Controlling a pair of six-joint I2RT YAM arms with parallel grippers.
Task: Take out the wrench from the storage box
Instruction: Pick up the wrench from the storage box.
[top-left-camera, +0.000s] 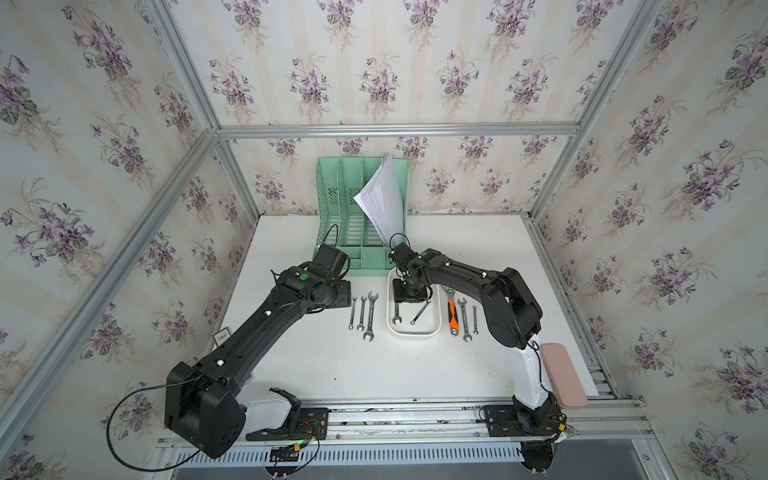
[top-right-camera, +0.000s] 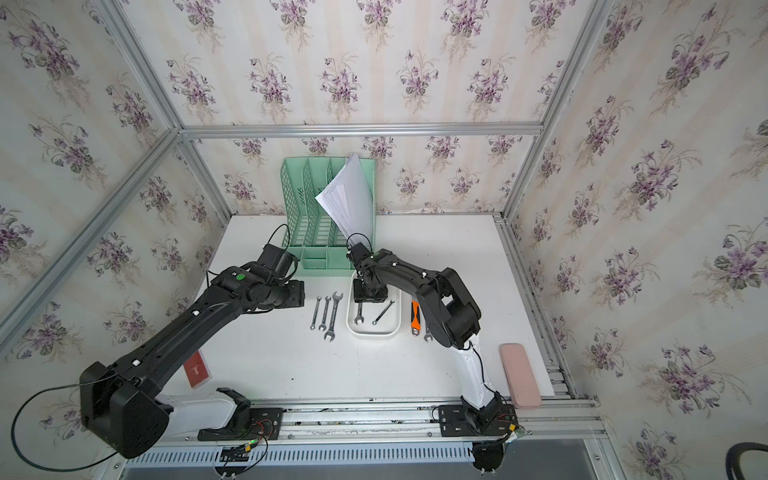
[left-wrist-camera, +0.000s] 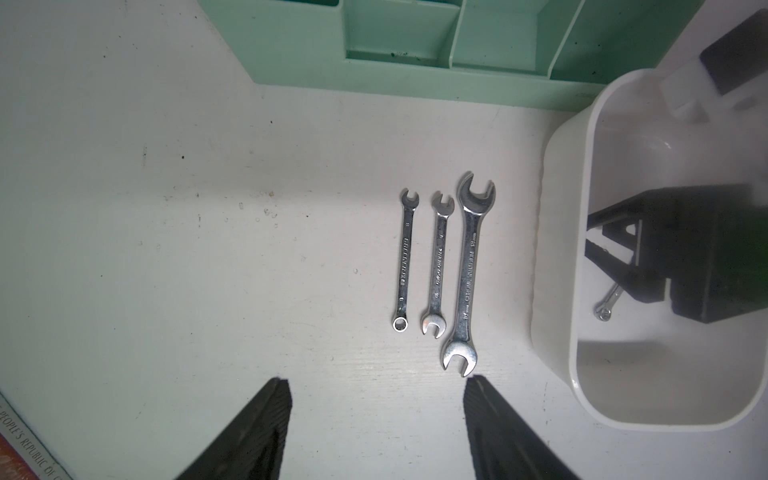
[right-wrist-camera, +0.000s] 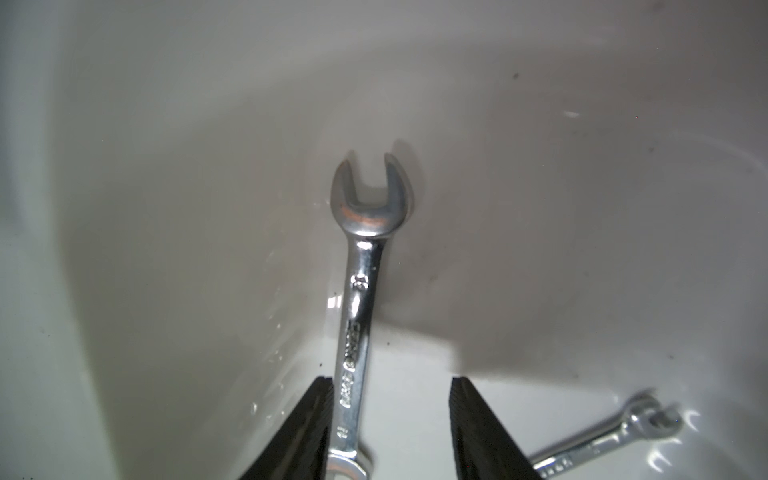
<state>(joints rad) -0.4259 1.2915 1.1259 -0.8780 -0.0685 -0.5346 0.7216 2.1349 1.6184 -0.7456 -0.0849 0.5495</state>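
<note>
The wrench (right-wrist-camera: 359, 311) is lying inside the storage box (top-left-camera: 415, 333), mid-frame in both top views. The left gripper (left-wrist-camera: 376, 380) is hovering partly open over the table (left-wrist-camera: 166, 208); the right gripper (right-wrist-camera: 392, 380) is pointing down into the storage box, jaws parted astride the wrench.

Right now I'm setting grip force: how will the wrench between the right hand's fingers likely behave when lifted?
Probably stiff and heavy for its size: the wrench looks like solid metal. Likely slippery, given its glossy chrome. It sits in the storage box nearer one finger of the open right hand, so it may pivot when squeezed.
</note>
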